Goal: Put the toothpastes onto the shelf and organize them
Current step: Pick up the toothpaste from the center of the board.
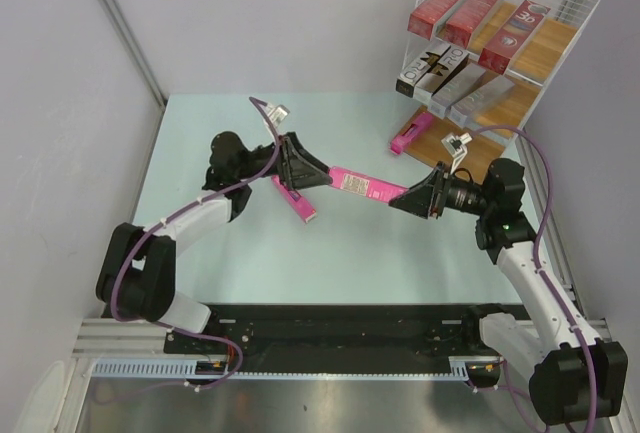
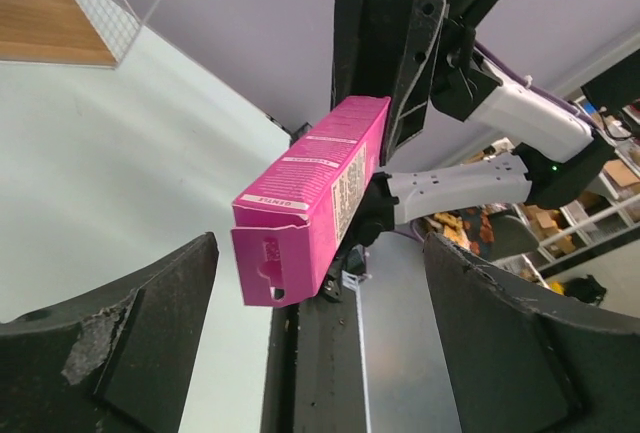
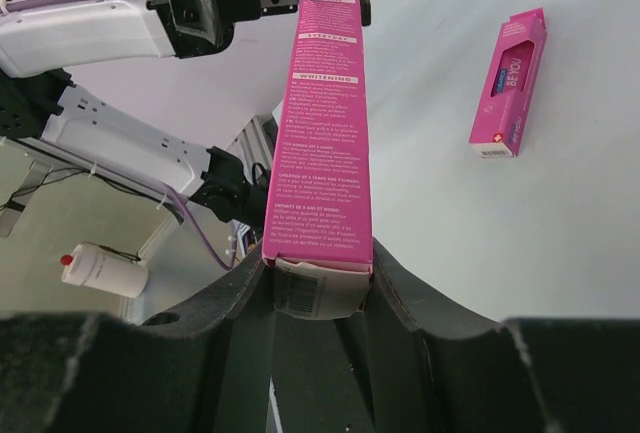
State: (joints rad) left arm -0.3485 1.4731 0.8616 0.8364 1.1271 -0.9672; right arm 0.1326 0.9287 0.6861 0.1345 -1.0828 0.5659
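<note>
Above mid counter (image 1: 250, 253), held pink carton (image 1: 360, 184) hangs level between both arms. Right fingers (image 3: 243, 298) clamped tight on one end. Left fingers (image 2: 150, 343) spread wide either side of other end, not touching.

Likely step: right arm hands carton to left arm.
- Left arm: close fingers on carton's free end.
- Right arm: open and let go once left fingers grip carton.

Loose pink carton (image 1: 296, 202) lies on counter by left arm, not yet shelved.

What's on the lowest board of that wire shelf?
One pink carton lies at the lowest board's left end. The middle board and its grey cartons cover the back, so that part cannot be seen.
</note>
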